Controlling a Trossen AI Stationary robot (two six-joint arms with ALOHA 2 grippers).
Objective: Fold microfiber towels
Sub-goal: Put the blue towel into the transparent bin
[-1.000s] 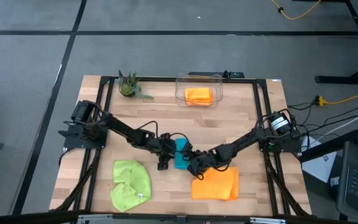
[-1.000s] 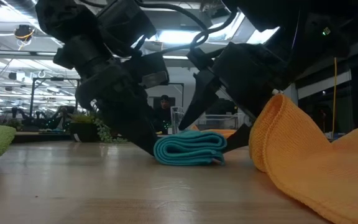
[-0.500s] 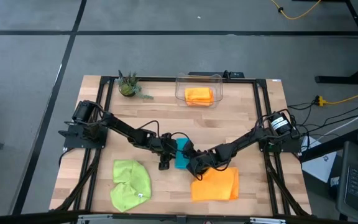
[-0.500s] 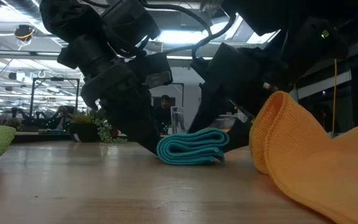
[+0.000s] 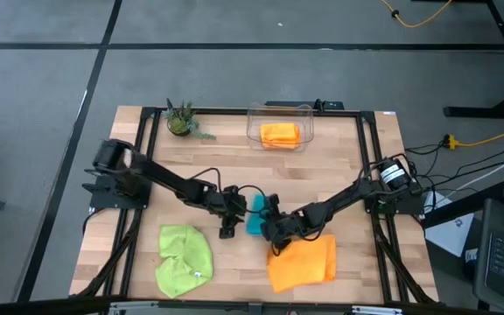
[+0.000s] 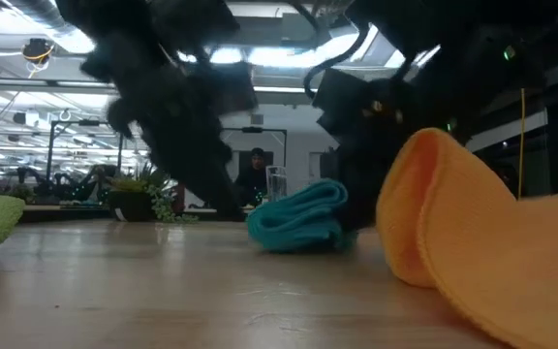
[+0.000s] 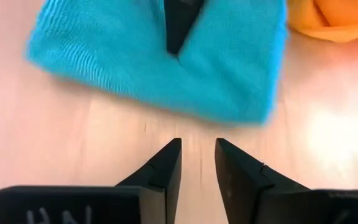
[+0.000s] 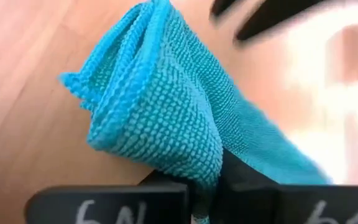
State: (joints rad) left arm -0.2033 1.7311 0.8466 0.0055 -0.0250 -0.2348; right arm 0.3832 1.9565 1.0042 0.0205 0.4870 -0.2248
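Teal microfibre, folded into a compact bundle, lay at mid-worktop between the two arms: the teal towel [image 5: 255,216] was the item under work. The right gripper [image 5: 269,229] had its jaws closed on one edge of that towel; the right wrist view showed the cloth [image 8: 160,118] bunched and pinched directly at the fingers, its folded layers rising off the wooden worktop [image 5: 339,166]. In the low view the bundle [image 6: 298,217] sat tilted, one side lifted, consistent with a grip taken to carry the finished fold away rather than to flatten it.

The left gripper [image 5: 227,229] stood just beside the towel on its other side, apart from it. Its jaws [image 7: 196,165] were narrowly parted and held nothing; the bare wood showed between them. That position reads as a stand-off after steadying the cloth, leaving the right arm clear to lift.

An orange towel [image 5: 303,261] lay loosely folded near the front edge, close to the right gripper, and a lime green towel [image 5: 185,257] lay crumpled to the front left, judged unfolded. A second orange towel [image 5: 280,133] sat inside the clear bin [image 5: 307,115] at the rear, the likely destination for finished pieces. A small potted plant [image 5: 180,121] stood at the rear left, well apart.
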